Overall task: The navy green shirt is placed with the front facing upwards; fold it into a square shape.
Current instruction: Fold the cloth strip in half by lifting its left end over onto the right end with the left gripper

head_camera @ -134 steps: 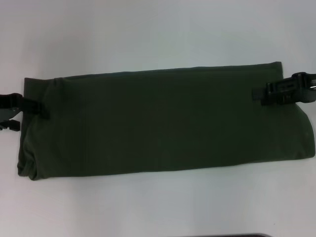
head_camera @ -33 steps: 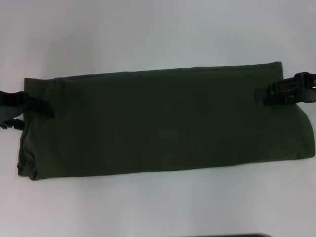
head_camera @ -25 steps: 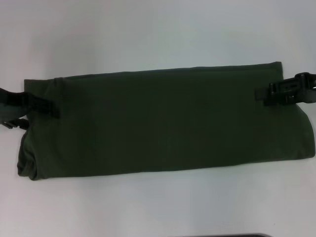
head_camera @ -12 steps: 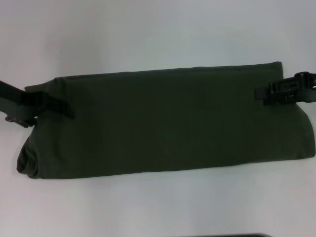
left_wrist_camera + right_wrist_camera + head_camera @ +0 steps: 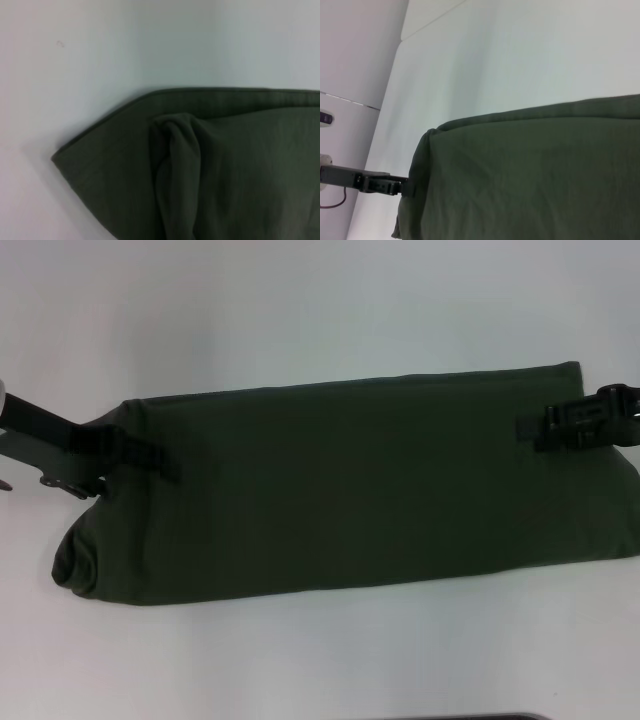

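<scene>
Two grippers are over the navy green shirt [image 5: 350, 485] at opposite short ends, and the cloth lies as one long band across the white table [image 5: 300, 310]. The left gripper [image 5: 140, 453] has its fingers open at the far corner of its end, with one dark finger lying on top of the cloth, and that corner sits pulled inward over the band; the fabric nearer than those fingers bulges into a rounded roll, a sign, I judge, that this end is being pushed over toward the other to shorten the band into a square. The right gripper [image 5: 535, 430] has its fingers part open above the far part of the other end, with the cloth beyond them flat. From the left wrist, a bunched fold shows beside a flat corner. No lettering, brand or label can be read anywhere; only plain green fabric shows.
</scene>
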Controlling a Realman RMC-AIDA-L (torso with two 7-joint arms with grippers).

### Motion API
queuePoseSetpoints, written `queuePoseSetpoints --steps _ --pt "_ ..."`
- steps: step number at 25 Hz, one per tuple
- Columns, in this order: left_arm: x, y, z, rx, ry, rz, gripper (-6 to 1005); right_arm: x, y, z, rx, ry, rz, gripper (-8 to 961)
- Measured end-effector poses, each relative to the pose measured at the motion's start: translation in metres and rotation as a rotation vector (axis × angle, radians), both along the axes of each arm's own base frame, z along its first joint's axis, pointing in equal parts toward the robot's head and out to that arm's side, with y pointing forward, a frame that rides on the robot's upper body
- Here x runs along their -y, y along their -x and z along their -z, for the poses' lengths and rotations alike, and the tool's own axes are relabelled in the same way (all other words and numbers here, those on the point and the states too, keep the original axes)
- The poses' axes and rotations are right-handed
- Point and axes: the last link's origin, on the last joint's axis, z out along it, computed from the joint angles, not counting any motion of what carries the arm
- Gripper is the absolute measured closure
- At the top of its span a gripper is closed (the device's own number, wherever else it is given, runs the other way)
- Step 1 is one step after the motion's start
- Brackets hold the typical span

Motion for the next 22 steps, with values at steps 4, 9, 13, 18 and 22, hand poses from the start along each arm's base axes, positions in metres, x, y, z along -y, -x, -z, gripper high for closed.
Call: queuePoseSetpoints --steps 4,9,13,18,22 --pt "0.0003 -0.0008 -0.0011 0.0 0.005 0.008 69 0.0004 -0.0005 -0.0004 0.0 0.0 0.001 339" --pt "-0.0003 -0.0004 -0.004 -0.028 0.011 0.031 74 0.0006 -0.0012 -0.0013 0.001 -0.002 0.003 338" --pt "0.0004 -0.0008 -0.0018 -0.034 0.019 0.032 201 0.0007 -0.0016 -0.0017 0.001 -0.002 0.005 338" --pt "-0.0002 -0.0016 -0.0012 -0.038 0.021 0.03 453 0.0003 -0.0008 -0.0017 0.0 -0.001 0.004 339" --pt "-0.0003 -0.0016 0.0 -0.052 0.028 0.03 569 0.0007 -0.0009 -0.0015 -0.001 0.0 0.005 339"
